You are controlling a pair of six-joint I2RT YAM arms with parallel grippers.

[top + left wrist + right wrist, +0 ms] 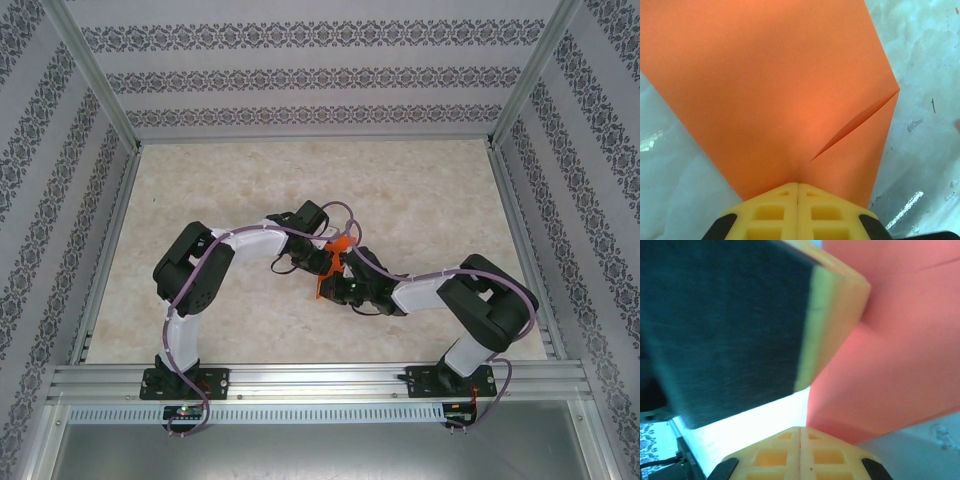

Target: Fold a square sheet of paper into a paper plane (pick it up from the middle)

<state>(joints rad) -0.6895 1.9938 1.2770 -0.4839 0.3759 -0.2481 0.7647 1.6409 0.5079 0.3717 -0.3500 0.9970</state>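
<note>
The orange square sheet of paper hangs between my two grippers over the middle of the table. My left gripper is shut on it. From its yellow fingertips the paper fans outward, with one folded flap edge running to the right corner. My right gripper is shut too, with the lower edge of the paper at its fingertips. The left gripper's finger pinches the sheet just above. Seen from above, the left gripper and right gripper nearly touch. No paper plane shape can be made out.
The pale marbled table top spreads around both arms. Patterned walls and metal frame posts close in the back and sides. A metal rail with the arm bases runs along the near edge.
</note>
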